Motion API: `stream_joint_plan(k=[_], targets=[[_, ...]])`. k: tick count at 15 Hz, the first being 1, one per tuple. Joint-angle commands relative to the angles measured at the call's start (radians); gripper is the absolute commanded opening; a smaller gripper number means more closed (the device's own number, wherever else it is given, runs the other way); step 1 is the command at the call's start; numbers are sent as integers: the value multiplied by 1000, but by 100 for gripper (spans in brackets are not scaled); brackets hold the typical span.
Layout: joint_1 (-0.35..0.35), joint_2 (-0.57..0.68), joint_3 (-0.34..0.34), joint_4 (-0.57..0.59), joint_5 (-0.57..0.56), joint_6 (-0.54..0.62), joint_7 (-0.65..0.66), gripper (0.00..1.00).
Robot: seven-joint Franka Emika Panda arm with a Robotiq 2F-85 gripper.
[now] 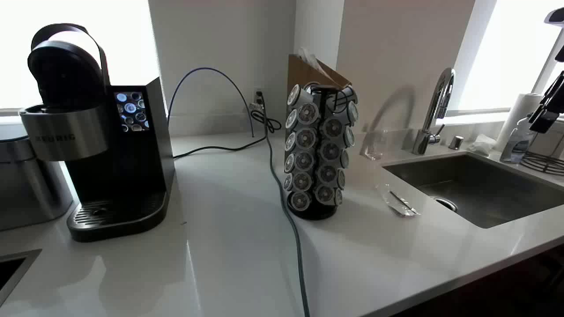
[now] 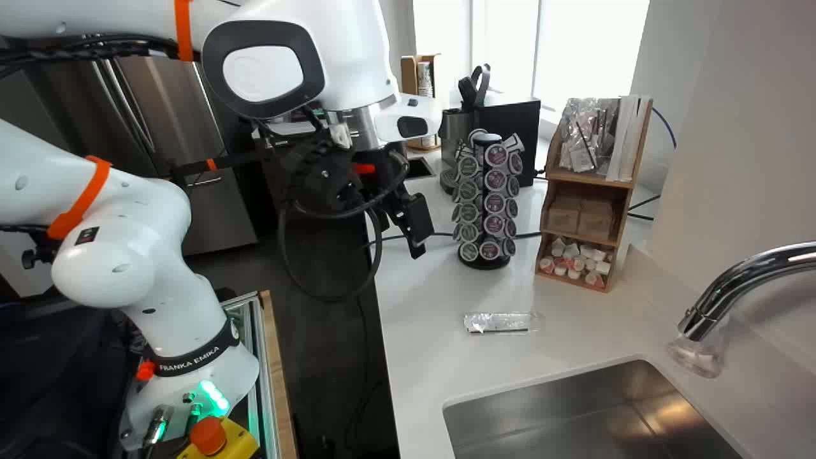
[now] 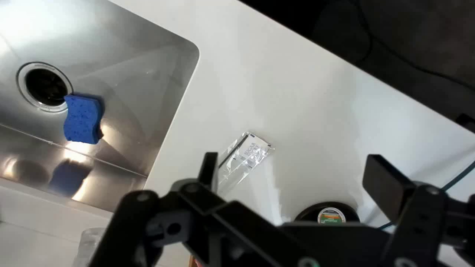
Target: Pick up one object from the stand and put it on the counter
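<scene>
The stand is a dark carousel tower (image 1: 313, 215) (image 2: 486, 261) on the white counter (image 1: 229, 255) (image 2: 433, 299) (image 3: 297, 96). Round coffee pods (image 1: 304, 161) (image 2: 494, 203) fill its columns in both exterior views. In the wrist view its black round base or top (image 3: 308, 213) shows with one green-labelled pod lid (image 3: 331, 216); the gripper body hides the rest. My gripper (image 2: 413, 223) (image 3: 291, 168) is open and empty, raised above the counter and apart from the stand. Its fingers only partly show at the right edge of an exterior view (image 1: 546, 108).
A clear-wrapped sugar and stirrer packet (image 1: 401, 203) (image 2: 500, 322) (image 3: 249, 154) lies between stand and sink (image 1: 480, 185) (image 2: 574, 421) (image 3: 144, 78). A wooden organizer (image 1: 298, 72) (image 2: 590, 178) stands beside the stand. Also present: coffee machine (image 1: 128, 171), power cable (image 1: 291, 213), faucet (image 2: 739, 284), blue sponge (image 3: 81, 118).
</scene>
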State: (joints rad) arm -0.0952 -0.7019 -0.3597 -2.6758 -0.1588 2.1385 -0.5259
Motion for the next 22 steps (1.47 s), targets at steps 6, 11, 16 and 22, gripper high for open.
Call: stream_joint_plan(k=[6,11,16,22], targets=[[-10,2,10,1,8,-2,-6,100],[17,133,-27,18,-59,239,-170,100],[106,327,-100,51,59,566,-379,100],[418,466,-306,146,485,625,-712,100]])
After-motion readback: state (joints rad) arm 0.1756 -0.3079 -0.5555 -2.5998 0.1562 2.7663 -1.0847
